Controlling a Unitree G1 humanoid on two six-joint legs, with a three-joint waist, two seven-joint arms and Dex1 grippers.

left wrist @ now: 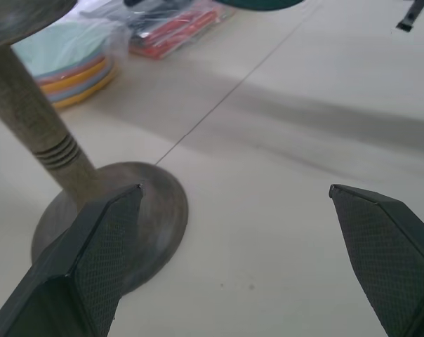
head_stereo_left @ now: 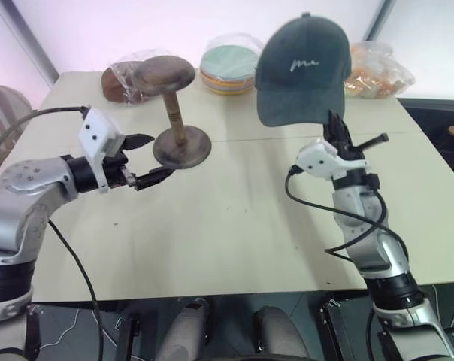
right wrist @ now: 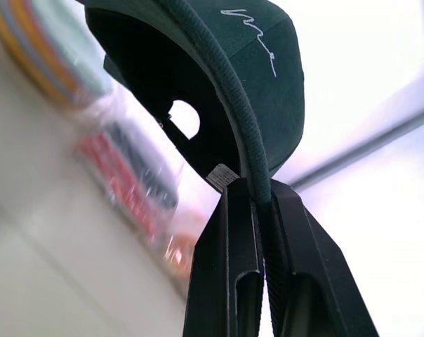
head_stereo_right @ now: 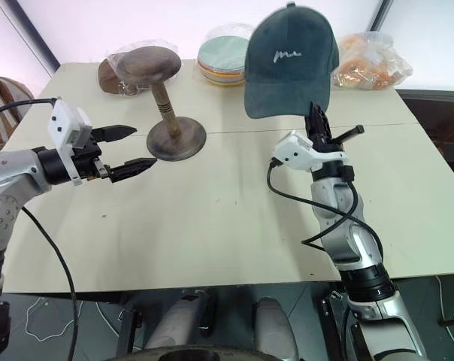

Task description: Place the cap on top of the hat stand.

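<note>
The dark teal cap with white script on its front hangs raised above the table, pinched at its brim edge by my right gripper, which points upward and is shut on it. In the right wrist view the brim runs down between the two fingers. The brown wooden hat stand stands upright on the table at the left, dome top bare. My left gripper is open, level, just left of the stand's round base, not touching it.
At the table's back edge lie a bagged brown item, a stack of coloured plates in plastic and a bag of orange things. A seam runs across the beige tabletop. A dark surface lies at the far right.
</note>
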